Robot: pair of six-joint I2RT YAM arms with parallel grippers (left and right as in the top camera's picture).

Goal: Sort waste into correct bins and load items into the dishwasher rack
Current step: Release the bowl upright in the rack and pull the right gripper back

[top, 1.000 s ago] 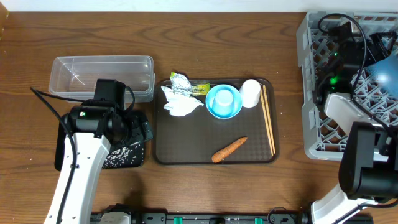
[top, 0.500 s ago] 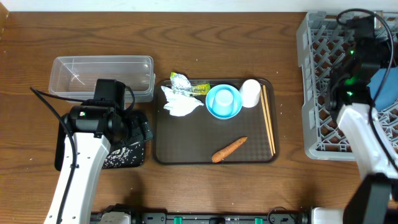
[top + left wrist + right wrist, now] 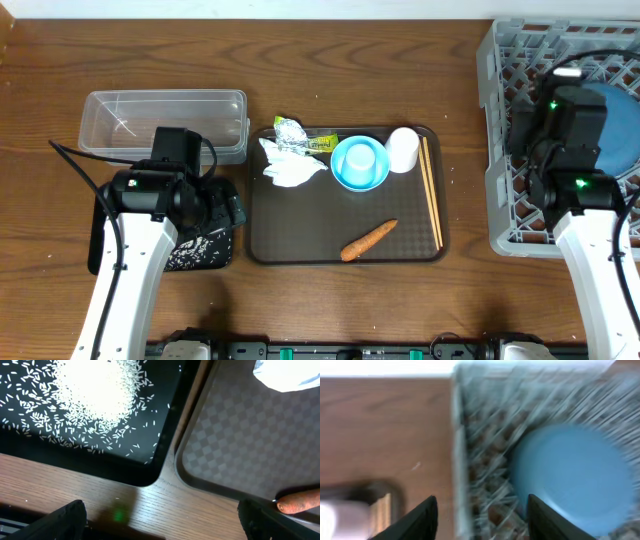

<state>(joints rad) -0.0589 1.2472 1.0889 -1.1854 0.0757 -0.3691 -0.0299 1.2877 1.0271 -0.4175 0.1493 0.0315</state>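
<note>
Overhead, the wooden bench [image 3: 400, 60] carries a brown rectangular serving tray [image 3: 310, 230] in the middle. On it lie a crumpled white tissue [image 3: 290, 168] and, just behind that, a crinkled green-yellow foil wrapper [image 3: 303, 138]. A small light-blue bowl [image 3: 345, 175] sits near the tray's far edge with a small pale-blue cup [image 3: 362, 157] inside it, and a white cup [image 3: 402, 149] stands just beside the bowl. A pair of thin wooden chopsticks [image 3: 431, 195] lies along the tray's right side, and an orange carrot piece [image 3: 368, 240] lies near its front edge.

To the left, a clear rectangular plastic tub [image 3: 120, 120] stands on the bench. In front of it is a shallow black rectangular tray [image 3: 160, 460], just beside the serving tray and strewn with loose white rice grains [image 3: 95, 385]. The left jaws hang above this tray's corner, spread wide apart and empty.

At the right, a large grey plastic lattice crate [image 3: 500, 130] holds a big dark-blue bowl [image 3: 620, 135]. The right wrist view is blurred, yet the right jaws show apart over the crate's left wall, with nothing between them and the bowl lying just to one side.
</note>
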